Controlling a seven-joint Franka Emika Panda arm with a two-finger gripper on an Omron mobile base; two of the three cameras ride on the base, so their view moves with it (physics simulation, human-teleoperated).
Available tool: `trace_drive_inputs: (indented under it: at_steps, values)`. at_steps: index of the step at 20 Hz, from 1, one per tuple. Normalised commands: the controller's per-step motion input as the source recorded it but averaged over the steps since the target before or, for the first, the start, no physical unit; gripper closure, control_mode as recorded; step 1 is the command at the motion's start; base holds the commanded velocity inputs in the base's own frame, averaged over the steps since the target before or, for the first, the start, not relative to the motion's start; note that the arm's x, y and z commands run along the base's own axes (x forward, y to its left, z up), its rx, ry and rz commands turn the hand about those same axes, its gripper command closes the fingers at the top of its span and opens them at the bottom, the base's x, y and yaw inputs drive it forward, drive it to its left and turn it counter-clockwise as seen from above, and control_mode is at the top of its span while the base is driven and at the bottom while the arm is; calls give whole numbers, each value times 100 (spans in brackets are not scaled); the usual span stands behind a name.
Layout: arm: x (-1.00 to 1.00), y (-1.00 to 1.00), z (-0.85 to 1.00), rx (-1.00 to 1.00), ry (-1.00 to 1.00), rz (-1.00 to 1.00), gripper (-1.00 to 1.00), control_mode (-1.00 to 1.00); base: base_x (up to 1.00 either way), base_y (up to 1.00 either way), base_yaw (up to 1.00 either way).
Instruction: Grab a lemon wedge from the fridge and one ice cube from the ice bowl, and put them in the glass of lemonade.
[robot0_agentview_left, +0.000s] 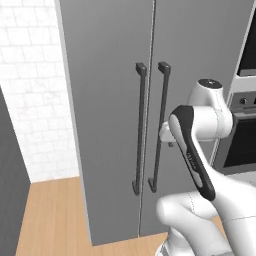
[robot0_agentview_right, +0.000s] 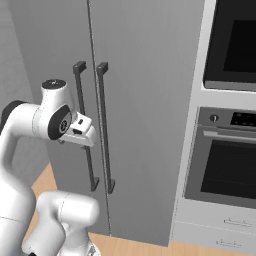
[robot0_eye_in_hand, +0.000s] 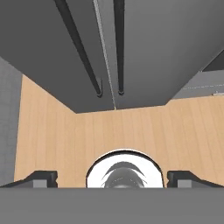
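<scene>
The fridge (robot0_eye_in_hand: 144, 48) fills the upper frame, doors shut (lemon wedge presumably inside); its upright bar handles (robot0_eye_in_hand: 119, 48) lie ahead of the hand (robot0_eye_in_hand: 112, 178), whose fingers stand wide apart, holding nothing
</scene>
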Motion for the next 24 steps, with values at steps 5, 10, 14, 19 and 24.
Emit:
trace_drive_inputs:
  at_steps: [5, 10, 14, 19, 24]
  values:
    - [0, 0, 0, 0, 0, 0, -100, 100, -38, 0, 0]
    - [0, 0, 0, 0, 0, 0, -100, 100, 0, 0, 0]
    - [0, 0, 0, 0, 0, 0, -100, 100, 0, 0, 0]
    - [-50, 0, 38, 0, -51, 0, -100, -100, 0, 0, 0]
    - [-30, 0, 69, 0, -65, 0, -100, -100, 0, 0, 0]
